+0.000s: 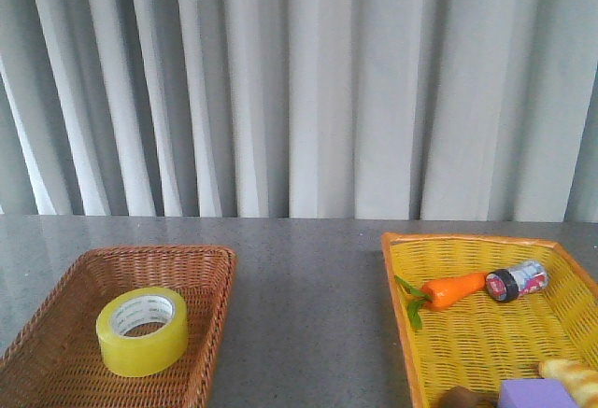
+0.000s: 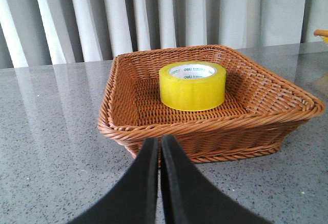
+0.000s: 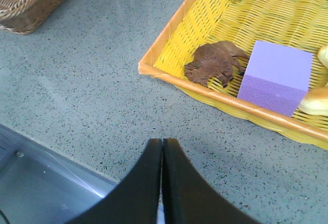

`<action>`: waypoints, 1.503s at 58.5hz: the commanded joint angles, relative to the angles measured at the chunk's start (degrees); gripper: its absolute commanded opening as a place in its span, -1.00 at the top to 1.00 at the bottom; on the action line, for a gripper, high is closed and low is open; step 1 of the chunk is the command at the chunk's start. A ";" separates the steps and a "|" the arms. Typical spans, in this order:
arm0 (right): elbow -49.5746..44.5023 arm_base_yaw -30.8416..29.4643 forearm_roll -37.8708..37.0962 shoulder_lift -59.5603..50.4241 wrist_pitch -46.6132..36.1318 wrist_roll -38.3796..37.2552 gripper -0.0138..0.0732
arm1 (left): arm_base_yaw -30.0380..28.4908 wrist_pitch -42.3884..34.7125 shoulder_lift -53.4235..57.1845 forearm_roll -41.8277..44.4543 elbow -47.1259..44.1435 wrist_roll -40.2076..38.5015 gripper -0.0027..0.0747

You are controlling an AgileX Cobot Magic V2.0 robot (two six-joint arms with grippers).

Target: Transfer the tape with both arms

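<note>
Backing the scene: a pleated grey curtain [image 1: 299,81] along the far edge of the bench.
Bench [image 1: 308,315]: grey speckled stone top, carrying two baskets well apart.
Yellow basket [image 1: 397,287]: toward the right edge of the bench; woven, with an orange rim.
Brown basket [image 1: 201,333]: toward the left edge of the bench; woven wicker, low walls.
Left pincer [image 2: 160,147]: fingers pressed together, nothing between them; held above the bench just short of the brown basket's near rim.
Right pincer [image 3: 162,149]: fingers pressed together, empty; above bare bench near the yellow basket's near left corner.
Tape [image 1: 142,330]: lying flat on the brown basket's floor, roughly central, core opening upward, touched by neither pincer.
Purple block [image 3: 277,76]: near corner of the yellow basket, beside a brown lump [image 3: 215,62].
Carrot [image 1: 448,289]: mid yellow basket, leaves pointing left.
Can [image 1: 516,281]: on its side, just right of the carrot's thin end.
</note>
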State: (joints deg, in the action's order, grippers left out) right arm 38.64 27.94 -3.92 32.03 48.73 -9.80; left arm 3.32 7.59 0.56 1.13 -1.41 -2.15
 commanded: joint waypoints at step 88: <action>-40.39 -27.63 -5.55 -33.17 -47.65 0.14 0.69 | -0.01 -4.79 0.98 0.09 0.45 -0.63 0.95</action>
State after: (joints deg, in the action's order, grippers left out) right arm -1.44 0.63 -8.67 -0.77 4.99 -9.80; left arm 3.32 7.20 0.56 1.30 -1.41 -2.20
